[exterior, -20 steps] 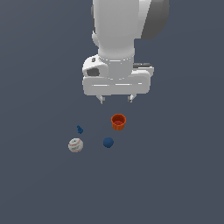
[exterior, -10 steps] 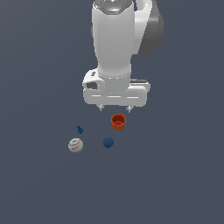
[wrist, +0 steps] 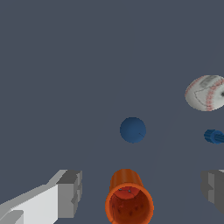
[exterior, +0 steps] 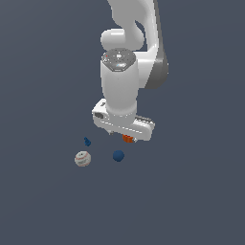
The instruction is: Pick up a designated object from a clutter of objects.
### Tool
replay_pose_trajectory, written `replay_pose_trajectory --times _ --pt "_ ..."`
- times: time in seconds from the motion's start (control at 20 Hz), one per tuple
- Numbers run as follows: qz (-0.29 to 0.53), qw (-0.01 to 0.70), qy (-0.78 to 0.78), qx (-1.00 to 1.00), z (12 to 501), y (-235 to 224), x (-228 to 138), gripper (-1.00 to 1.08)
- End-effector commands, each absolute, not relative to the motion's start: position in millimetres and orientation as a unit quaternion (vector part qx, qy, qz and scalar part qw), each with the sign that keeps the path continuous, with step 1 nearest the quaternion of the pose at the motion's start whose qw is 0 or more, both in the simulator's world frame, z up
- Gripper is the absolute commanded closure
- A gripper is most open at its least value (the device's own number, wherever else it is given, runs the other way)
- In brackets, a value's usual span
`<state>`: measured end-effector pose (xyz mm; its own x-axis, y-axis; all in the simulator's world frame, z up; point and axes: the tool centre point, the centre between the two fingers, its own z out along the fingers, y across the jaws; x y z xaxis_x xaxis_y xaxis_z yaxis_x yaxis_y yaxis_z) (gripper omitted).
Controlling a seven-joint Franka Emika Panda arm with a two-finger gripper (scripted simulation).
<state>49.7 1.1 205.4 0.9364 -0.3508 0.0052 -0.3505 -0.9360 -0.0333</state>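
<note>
Hovering at centre frame, the arm points its gripper (wrist: 135,192) down, jaws wide apart, above the cup (wrist: 128,199), near the blue ball (exterior: 118,156).

Smooth matt dark-blue ball (wrist: 133,130); red-stitched white baseball (wrist: 205,92)

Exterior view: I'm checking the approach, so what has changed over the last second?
The end effector came down and now hides most of the orange-red cup in the exterior view. It is open and holds nothing. The dark-blue ball, white baseball and tiny blue piece stayed put.
</note>
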Motion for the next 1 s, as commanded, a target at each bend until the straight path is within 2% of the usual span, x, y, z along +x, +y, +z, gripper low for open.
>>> replay_pose_trajectory --times 0.0,0.5,0.95 --pt "-0.004 0.014 0.214 -0.977 182.8 -2.4 52.3 -0.92" --pt "0.000 0.005 0.328 -0.945 109.1 -14.9 53.4 -0.92" --pt "0.000 0.000 0.368 -0.930 82.1 -20.0 51.1 -0.92"
